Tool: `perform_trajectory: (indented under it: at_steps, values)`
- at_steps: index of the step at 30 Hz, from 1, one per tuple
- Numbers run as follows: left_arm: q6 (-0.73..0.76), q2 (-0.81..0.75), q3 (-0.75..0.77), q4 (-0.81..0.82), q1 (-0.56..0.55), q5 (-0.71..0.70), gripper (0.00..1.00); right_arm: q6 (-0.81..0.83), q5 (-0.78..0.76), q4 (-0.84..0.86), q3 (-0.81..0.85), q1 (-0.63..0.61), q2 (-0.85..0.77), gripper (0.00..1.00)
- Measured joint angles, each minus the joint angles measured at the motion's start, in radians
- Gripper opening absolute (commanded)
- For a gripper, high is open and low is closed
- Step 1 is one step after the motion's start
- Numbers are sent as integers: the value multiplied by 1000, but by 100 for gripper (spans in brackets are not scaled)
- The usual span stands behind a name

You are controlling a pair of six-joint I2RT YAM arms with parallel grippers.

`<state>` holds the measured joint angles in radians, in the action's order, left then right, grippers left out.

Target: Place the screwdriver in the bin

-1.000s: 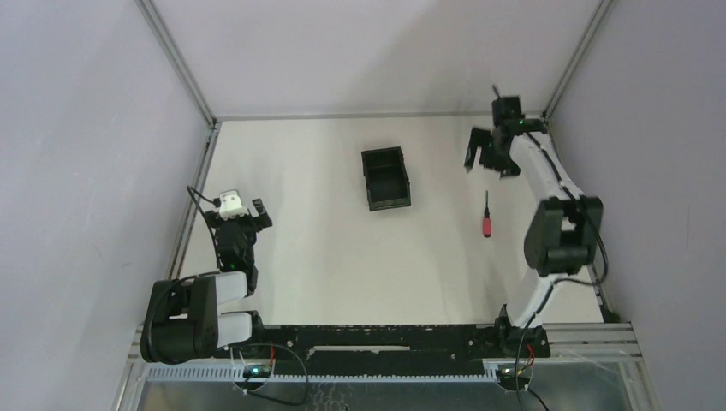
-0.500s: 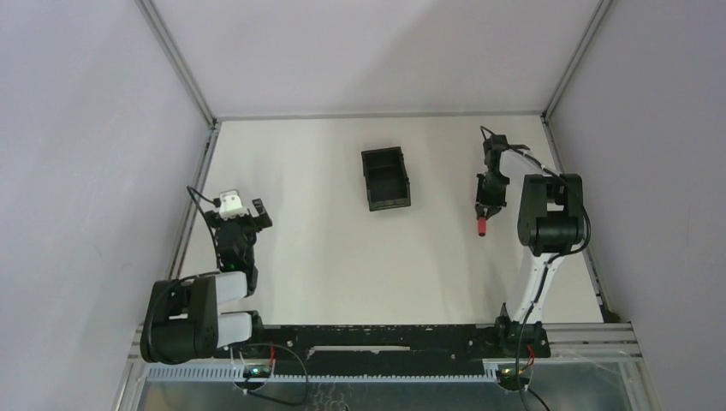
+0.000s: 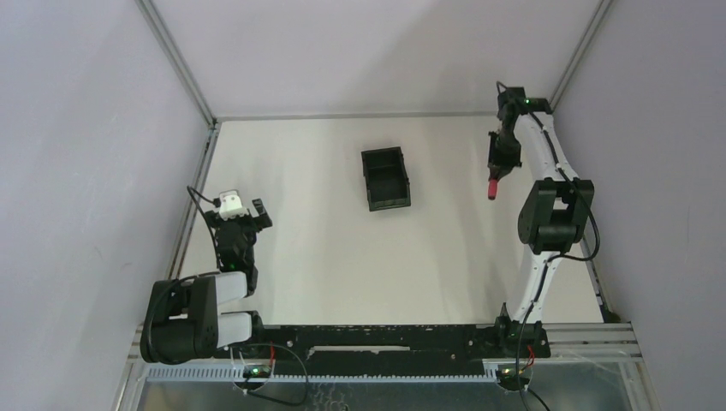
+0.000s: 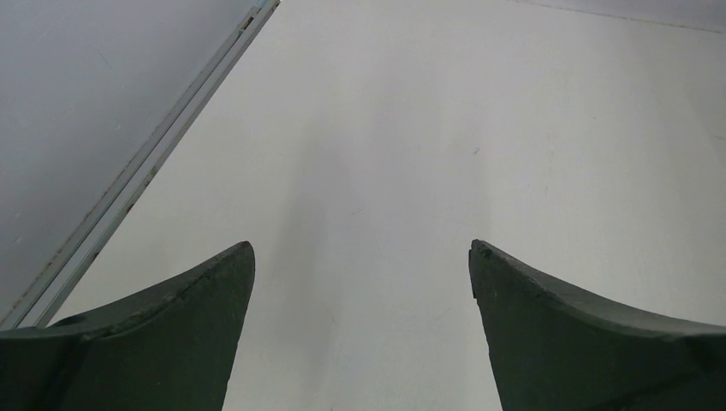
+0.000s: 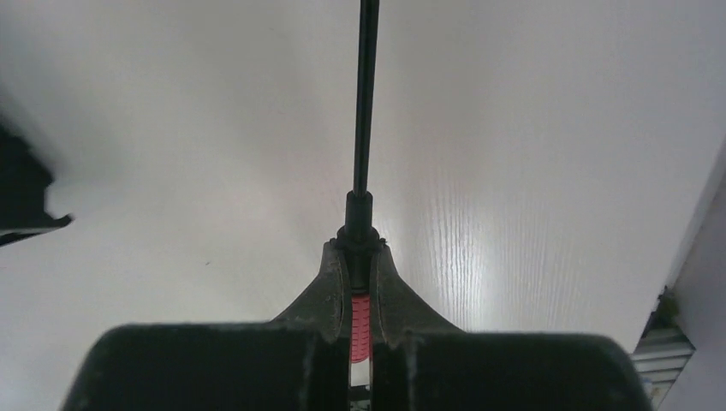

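Right jaws grip the red-handled, black-shafted screwdriver (image 5: 365,103) near the white desk's (image 3: 325,257) far right corner. Left jaws stand open.

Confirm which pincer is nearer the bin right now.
Right. The right pincer, shut on the screwdriver, hangs off to the right of the bin. The left pincer is open and farther off, toward the bin's near left.
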<state>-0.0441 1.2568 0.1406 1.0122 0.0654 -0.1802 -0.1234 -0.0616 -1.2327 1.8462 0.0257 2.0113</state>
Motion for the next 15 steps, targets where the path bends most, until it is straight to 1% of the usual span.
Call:
perform_trajectory:
  at_steps: [2,5,10,13,15]
  values:
    - [0,0,0,0,0,0,100,-1,0,-72,101,0,0,0]
    - [0,0,0,0,0,0,100,-6,-3,-152,186,0,0,0]
    - [0,0,0,0,0,0,100,-24,-8,-220,206,-5,7,0]
    - [0,0,0,0,0,0,100,-42,-7,-215,206,-30,22,0]
    - [0,0,0,0,0,0,100,-56,-5,-191,209,-73,31,0]
